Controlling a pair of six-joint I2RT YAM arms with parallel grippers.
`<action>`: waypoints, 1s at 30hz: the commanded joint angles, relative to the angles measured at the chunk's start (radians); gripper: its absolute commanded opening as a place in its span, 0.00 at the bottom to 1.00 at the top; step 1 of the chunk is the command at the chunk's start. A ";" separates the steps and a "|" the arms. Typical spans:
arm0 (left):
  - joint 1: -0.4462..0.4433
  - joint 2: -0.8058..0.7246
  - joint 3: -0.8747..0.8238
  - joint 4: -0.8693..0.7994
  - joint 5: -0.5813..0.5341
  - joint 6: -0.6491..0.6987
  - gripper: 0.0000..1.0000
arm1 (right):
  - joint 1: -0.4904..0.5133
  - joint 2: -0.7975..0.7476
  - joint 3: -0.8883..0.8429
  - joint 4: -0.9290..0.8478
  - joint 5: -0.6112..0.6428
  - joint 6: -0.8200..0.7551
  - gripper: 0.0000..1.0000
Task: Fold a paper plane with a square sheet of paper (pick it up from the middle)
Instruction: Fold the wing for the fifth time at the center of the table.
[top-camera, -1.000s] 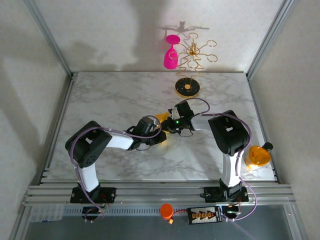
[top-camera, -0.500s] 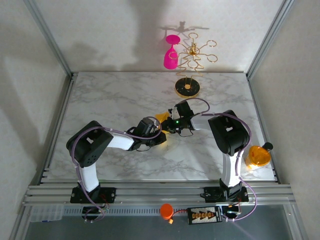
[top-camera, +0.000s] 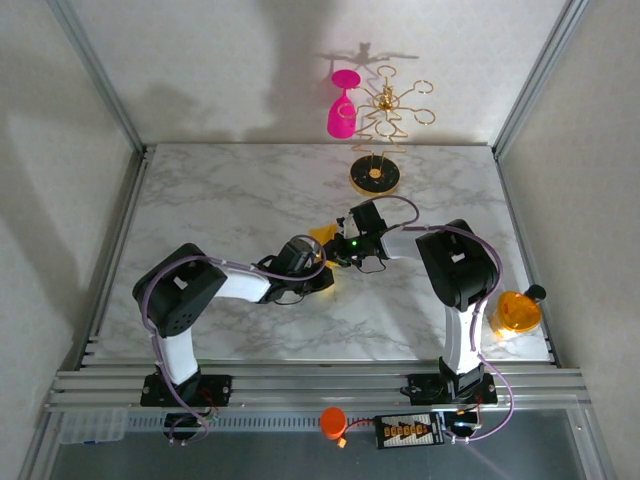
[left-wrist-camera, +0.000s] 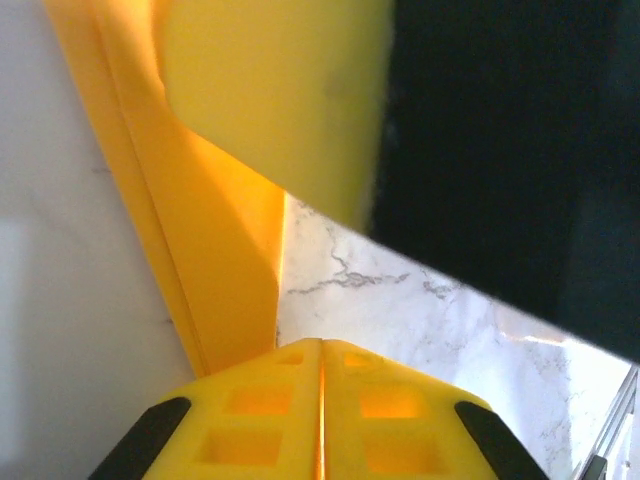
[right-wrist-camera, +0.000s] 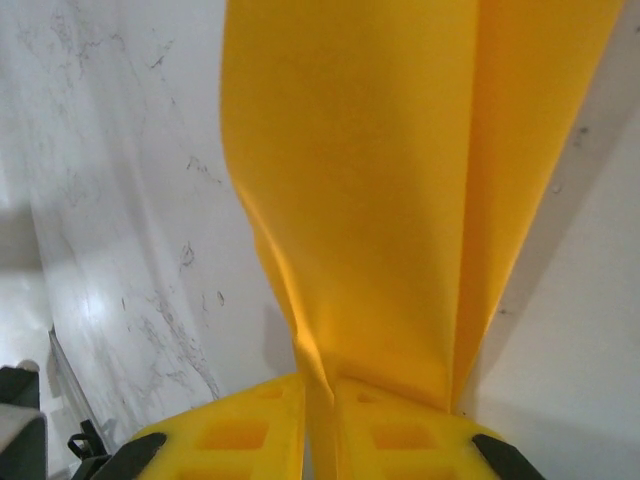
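The sheet of paper is creased orange-yellow paper at mid-table, between the two wrists. My right gripper is shut on it. In the right wrist view the paper rises from between the yellow fingertips as a folded, standing flap, the right gripper pinching its lower edge. My left gripper sits close beside it. In the left wrist view the left gripper has its jaws together, and the folded paper runs down to its left finger without entering the seam.
A gold stand with a round base stands at the back, with a pink wine glass hanging on it. A see-through orange jar stands at the right edge. The right gripper's dark body looms close ahead of the left fingers.
The left wrist has crept slightly right and farther in, towards the right gripper. The right gripper and the paper have hardly moved.
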 joint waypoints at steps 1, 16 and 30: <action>-0.034 -0.020 -0.046 -0.102 0.040 0.007 0.09 | 0.009 0.077 -0.003 -0.051 0.110 0.004 0.17; -0.069 -0.070 -0.038 -0.238 0.025 0.097 0.09 | 0.009 0.089 0.005 -0.068 0.130 0.021 0.17; 0.069 -0.311 -0.107 -0.096 -0.100 -0.020 0.11 | 0.039 0.028 -0.022 -0.004 0.235 0.234 0.17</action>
